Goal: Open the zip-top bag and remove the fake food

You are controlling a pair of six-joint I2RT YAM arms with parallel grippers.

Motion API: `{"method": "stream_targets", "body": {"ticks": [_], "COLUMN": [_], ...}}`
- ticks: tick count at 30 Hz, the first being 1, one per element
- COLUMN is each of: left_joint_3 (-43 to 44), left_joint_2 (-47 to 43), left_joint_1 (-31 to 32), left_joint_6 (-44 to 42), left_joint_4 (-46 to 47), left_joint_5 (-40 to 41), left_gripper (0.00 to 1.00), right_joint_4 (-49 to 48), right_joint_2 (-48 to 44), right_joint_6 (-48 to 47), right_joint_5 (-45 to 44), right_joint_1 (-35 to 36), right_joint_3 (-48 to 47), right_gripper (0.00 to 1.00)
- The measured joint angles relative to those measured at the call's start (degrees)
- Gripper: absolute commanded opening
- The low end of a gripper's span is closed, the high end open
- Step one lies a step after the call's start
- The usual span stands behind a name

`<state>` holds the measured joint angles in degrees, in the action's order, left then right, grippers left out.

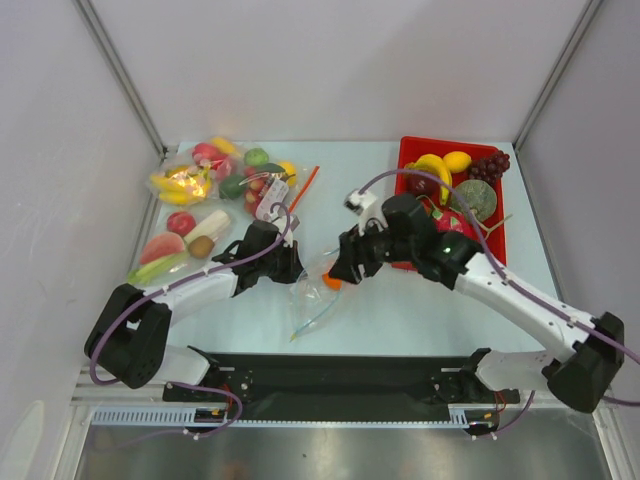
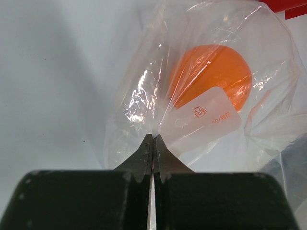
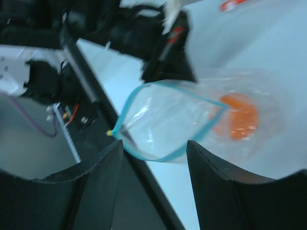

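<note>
Left wrist view has my left hand [image 2: 152, 138] pressed together on a fold of the zip-top bag [image 2: 139, 96], anchoring it, I judge, so the mouth can be worked from the other side. One orange fake fruit [image 2: 211, 72] sits inside against the film; I see no other pieces in it. My right hand [image 3: 153, 146] is spread, with the gaping blue-green zip strip [image 3: 126, 108] just ahead between its fingers. The bag lies mid-surface [image 1: 400, 310], toward the near side. At far right, a red tray [image 1: 408, 150] holds bananas, grapes and other fruit.
</note>
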<state>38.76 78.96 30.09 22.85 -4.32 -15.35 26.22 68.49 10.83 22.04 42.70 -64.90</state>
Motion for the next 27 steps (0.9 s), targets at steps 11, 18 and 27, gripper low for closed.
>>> {"method": "stream_targets", "body": {"ticks": [11, 18, 27], "left_joint_3": [0.04, 0.04, 0.04], "left_joint_2": [0.0, 0.0, 0.0], "left_joint_1": [-0.02, -0.02, -0.02], "left_joint_6": [-0.37, -0.44, -0.7], "left_joint_4": [-0.15, -0.33, -0.83], "left_joint_5": [-0.11, -0.13, -0.13], "left_gripper": [0.0, 0.0, 0.0], "right_joint_4": [-1.81, 0.68, 4.72], "right_joint_2": [11.1, 20.59, 26.95], "right_joint_6": [-0.37, -0.9, -0.98], "right_joint_5": [2.6, -3.58, -14.95], "right_joint_1": [10.12, 10.62, 11.98], "right_joint_3": [-1.49, -4.26, -4.9], "right_gripper": [0.59, 0.59, 0.61]}}
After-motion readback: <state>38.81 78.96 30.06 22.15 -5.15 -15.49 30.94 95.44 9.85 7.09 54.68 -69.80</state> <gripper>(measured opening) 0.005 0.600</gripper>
